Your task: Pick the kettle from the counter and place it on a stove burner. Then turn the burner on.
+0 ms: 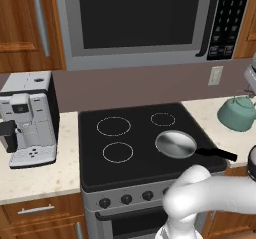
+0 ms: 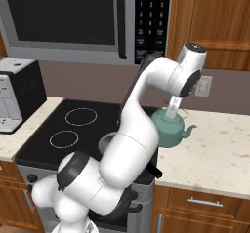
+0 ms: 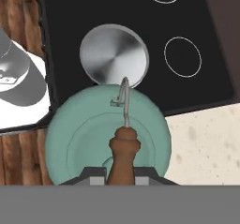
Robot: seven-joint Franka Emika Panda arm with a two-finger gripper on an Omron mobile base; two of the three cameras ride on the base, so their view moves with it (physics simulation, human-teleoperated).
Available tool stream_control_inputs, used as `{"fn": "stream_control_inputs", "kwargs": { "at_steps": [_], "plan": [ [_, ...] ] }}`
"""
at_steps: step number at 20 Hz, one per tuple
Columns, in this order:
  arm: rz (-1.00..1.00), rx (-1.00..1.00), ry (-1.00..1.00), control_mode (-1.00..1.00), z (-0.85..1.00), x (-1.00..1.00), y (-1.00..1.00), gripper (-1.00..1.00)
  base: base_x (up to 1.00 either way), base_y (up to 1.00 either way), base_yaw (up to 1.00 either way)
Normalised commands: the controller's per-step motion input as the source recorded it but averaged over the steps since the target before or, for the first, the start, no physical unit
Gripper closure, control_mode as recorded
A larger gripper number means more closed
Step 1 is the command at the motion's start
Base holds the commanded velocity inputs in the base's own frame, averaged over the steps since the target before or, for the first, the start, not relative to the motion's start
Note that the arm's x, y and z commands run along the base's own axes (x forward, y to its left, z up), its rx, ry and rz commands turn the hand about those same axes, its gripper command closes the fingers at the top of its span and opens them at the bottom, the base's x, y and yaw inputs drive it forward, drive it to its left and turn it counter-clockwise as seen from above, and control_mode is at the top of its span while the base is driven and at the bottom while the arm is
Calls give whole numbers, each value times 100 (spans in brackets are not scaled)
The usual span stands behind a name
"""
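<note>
Beige speckled bench point(image 2: 215, 149) right of the black cooktop point(image 1: 140, 138) carries nothing under the teal kettle point(image 2: 168, 128), which hangs just above it. Gripper point(image 3: 123, 178) is clenched on the kettle's brown handle point(image 3: 124, 153). Silver pan point(image 1: 175, 144) sits on the cooktop's near right ring.

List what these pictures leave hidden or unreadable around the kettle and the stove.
- Gripper fingertips: in the hand view the grey band cuts them off where they meet the kettle handle.
- Pan: in the right base view the arm covers most of it.
- Stove knobs: left base view, markings too small to read.
- Kettle's underside: whether it has left the counter is unclear.
</note>
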Motion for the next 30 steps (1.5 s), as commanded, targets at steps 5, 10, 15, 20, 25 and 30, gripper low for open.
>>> {"fn": "stream_control_inputs", "kwargs": {
  "at_steps": [5, 10, 15, 20, 25, 30],
  "plan": [
    [0, -5, -13, -100, 13, -30, 83, 100, 0, 0, 0],
    [1, -3, -6, -100, 6, -15, 82, 100, 0, 0, 0],
    [2, -1, 0, -100, 8, -5, 77, 100, 0, 0, 0],
    [3, 0, 0, -100, 7, 0, 70, 100, 0, 0, 0],
    [5, 0, 0, -100, 1, 0, 67, 100, 0, 0, 0],
    [5, 0, 4, -100, 0, 0, 67, 100, 0, 0, 0]
  ]
}}
